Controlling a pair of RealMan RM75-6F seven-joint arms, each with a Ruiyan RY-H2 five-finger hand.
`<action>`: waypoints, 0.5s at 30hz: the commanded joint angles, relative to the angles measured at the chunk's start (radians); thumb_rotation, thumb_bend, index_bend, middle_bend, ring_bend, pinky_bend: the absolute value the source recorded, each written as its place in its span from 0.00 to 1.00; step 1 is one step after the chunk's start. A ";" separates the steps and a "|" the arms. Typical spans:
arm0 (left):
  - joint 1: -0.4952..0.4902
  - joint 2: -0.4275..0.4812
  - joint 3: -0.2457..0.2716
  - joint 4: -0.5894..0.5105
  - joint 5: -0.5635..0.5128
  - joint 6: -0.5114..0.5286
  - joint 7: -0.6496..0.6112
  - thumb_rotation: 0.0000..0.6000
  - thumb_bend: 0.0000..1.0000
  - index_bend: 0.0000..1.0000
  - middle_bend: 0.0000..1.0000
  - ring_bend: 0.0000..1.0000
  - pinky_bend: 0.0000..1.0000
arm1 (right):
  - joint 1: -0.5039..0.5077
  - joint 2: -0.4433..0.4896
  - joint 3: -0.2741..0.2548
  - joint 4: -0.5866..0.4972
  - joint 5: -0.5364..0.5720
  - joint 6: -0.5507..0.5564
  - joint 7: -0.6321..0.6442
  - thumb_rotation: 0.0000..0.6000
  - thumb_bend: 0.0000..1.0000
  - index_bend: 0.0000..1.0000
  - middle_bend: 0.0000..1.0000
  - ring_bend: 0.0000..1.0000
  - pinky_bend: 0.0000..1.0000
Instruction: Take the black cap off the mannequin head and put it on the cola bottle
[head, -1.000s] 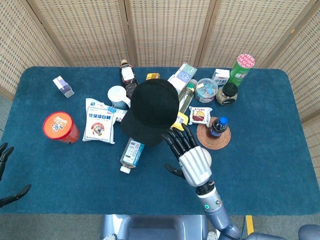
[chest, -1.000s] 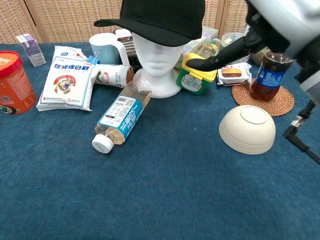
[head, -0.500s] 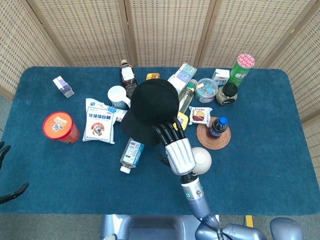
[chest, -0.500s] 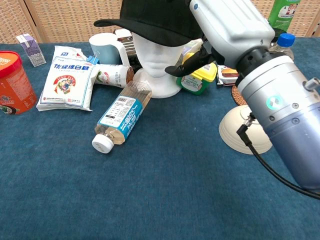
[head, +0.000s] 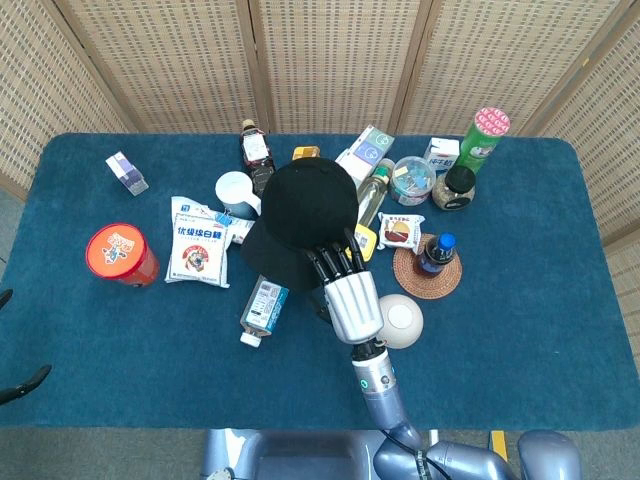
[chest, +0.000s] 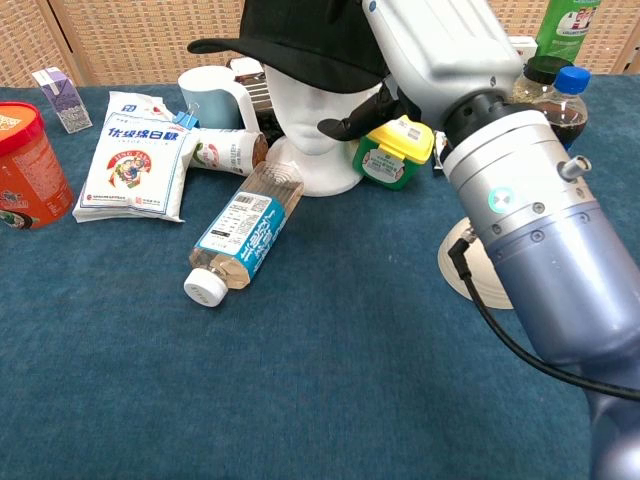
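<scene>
The black cap (head: 305, 215) sits on the mannequin head (chest: 318, 130), left of the cola bottle (head: 436, 254) on its coaster. The right hand (head: 347, 292) reaches over the cap's right side, fingers spread and gripping nothing. To lift it cleanly, it should pinch the crown and raise it straight up so the head does not tip.

The right hand (chest: 425, 45) fills the upper right, its dark fingers (chest: 352, 122) reaching over the black cap (chest: 310, 35) beside the white mannequin head (chest: 315, 135); whether it grips the cap cannot be told. The cap sits on the head, brim pointing left. Just right of the head stands a green tub (chest: 392, 158) with a yellow lid. The cola bottle (chest: 565, 100) peeks out behind the arm, blue top showing. A clear bottle (chest: 243, 232) lies on its side on the blue tabletop (chest: 300, 390), and a white bag (chest: 135, 160) lies farther left.
</scene>
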 joint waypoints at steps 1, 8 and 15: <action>0.000 0.000 0.000 0.007 -0.001 -0.001 -0.002 1.00 0.16 0.00 0.00 0.00 0.00 | 0.018 -0.018 0.022 0.035 0.006 0.018 0.008 1.00 0.14 0.24 0.33 0.27 0.18; -0.003 -0.003 0.000 0.010 0.000 -0.009 0.007 1.00 0.16 0.00 0.00 0.00 0.00 | 0.039 -0.025 0.034 0.077 0.003 0.049 0.028 1.00 0.22 0.28 0.37 0.37 0.37; -0.002 -0.003 0.000 0.009 0.000 -0.010 0.007 1.00 0.16 0.00 0.00 0.00 0.00 | 0.054 -0.028 0.023 0.114 -0.018 0.082 0.045 1.00 0.29 0.33 0.44 0.49 0.49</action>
